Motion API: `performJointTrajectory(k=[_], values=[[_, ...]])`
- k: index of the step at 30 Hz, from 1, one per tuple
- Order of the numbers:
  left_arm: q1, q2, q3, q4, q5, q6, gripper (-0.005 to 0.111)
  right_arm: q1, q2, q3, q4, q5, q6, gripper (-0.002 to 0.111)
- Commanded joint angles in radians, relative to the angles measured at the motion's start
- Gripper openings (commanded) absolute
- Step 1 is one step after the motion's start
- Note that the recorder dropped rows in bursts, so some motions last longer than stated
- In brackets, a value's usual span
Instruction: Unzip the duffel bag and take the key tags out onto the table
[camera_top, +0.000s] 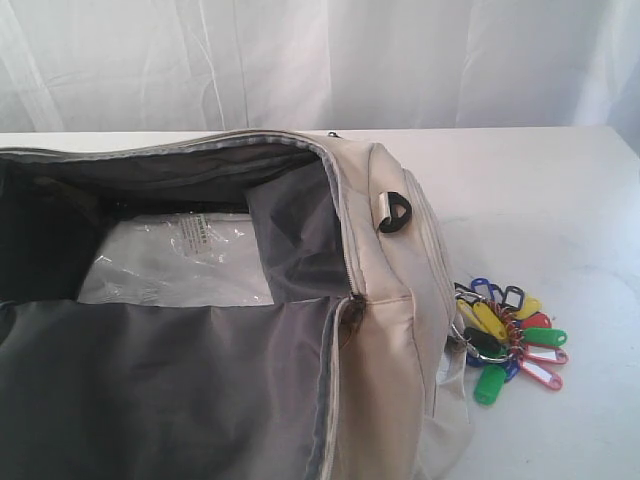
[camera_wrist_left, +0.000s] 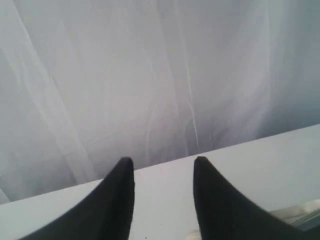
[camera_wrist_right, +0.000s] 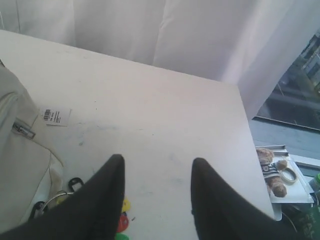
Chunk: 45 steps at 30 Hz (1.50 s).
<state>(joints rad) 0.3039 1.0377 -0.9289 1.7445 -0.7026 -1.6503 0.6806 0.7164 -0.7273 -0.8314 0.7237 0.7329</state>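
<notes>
**While Both Jaws Are Gaping Empty, the Key Tags Are Lying on the Table**

Because nothing is sitting between its fingers (camera_wrist_right: 100, 200), the right gripper (camera_wrist_right: 157, 158) is hanging with its jaws parted and empty, high over the table. To me that is looking more like a release pose than a reach. The left gripper (camera_wrist_left: 162, 159) is likewise holding its jaws apart around nothing. It is pointing over the bare table (camera_top: 560, 190) toward the far curtain (camera_wrist_left: 150, 75), clear of the work.

Moving outward, the tags are resting on the table just right of the duffel bag (camera_top: 390, 320), with their ring touching or just beside its right end. The bag is lying with its zip wide open and grey lining showing, so both steps are appearing finished.

Counting:
- two grippers
- one bag
- one bunch of roughly a dozen tags in five colours, overlapping too much for an exact tally
- one dark D-ring (camera_top: 393, 212)
- one paper barcode tag (camera_wrist_right: 56, 116)
</notes>
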Motion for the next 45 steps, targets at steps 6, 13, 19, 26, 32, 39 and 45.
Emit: performJointTrajectory(k=[6, 13, 19, 26, 32, 39, 45], values=[[0.002, -0.181, 0.038, 0.0, -0.047, -0.107, 0.035, -0.005, -0.251, 0.125, -0.06, -0.027, 0.115, 0.04], [0.002, -0.332, 0.121, 0.0, -0.05, -0.176, 0.035, -0.005, -0.406, 0.198, -0.029, -0.036, 0.125, 0.031], [0.002, -0.465, 0.153, 0.0, -0.045, -0.237, 0.034, -0.003, -0.485, 0.264, 0.083, -0.13, 0.121, 0.018], [0.002, -0.576, 0.159, 0.0, -0.118, -0.321, 0.027, -0.003, -0.51, 0.373, 0.221, -0.357, -0.06, 0.0], [0.002, -0.655, 0.309, 0.0, -0.18, -0.339, 0.027, -0.003, -0.51, 0.442, 0.361, -0.432, -0.202, 0.0], [0.002, -0.672, 0.397, 0.0, -0.33, -0.335, 0.027, -0.001, -0.51, 0.548, 0.446, -0.591, -0.235, 0.0], [0.002, -0.68, 0.462, 0.0, -0.35, -0.342, 0.026, -0.001, -0.51, 0.561, 0.446, -0.546, -0.235, 0.0]])
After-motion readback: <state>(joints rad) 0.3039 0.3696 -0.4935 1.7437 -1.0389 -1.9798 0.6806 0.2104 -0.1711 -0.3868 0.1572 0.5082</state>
